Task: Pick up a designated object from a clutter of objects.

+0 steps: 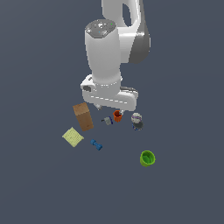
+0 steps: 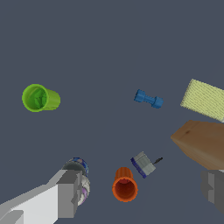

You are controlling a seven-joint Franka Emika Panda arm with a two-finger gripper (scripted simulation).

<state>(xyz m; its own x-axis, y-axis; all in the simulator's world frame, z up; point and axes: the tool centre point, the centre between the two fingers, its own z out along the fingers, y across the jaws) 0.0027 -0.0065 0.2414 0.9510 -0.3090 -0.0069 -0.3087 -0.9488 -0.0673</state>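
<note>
The designated object (image 1: pixel 107 121) (image 2: pixel 143 164) is a tiny grey blocky item with dark blue bits. It lies on the floor between the brown box (image 1: pixel 83 116) (image 2: pixel 201 142) and the orange cup (image 1: pixel 117 116) (image 2: pixel 124 186). My gripper (image 1: pixel 110 110) (image 2: pixel 140 192) hangs above it, open, fingers (image 2: pixel 65 194) wide apart and holding nothing. In the wrist view the grey item and the orange cup both show in the gap between the fingers.
The rest of the clutter lies around: a grey-purple figure (image 1: pixel 137 121) (image 2: pixel 78 167) partly behind one finger, a blue dumbbell-shaped piece (image 1: pixel 96 145) (image 2: pixel 148 99), a pale yellow pad (image 1: pixel 72 137) (image 2: pixel 204 99) and a green cup (image 1: pixel 148 158) (image 2: pixel 40 98) standing upright.
</note>
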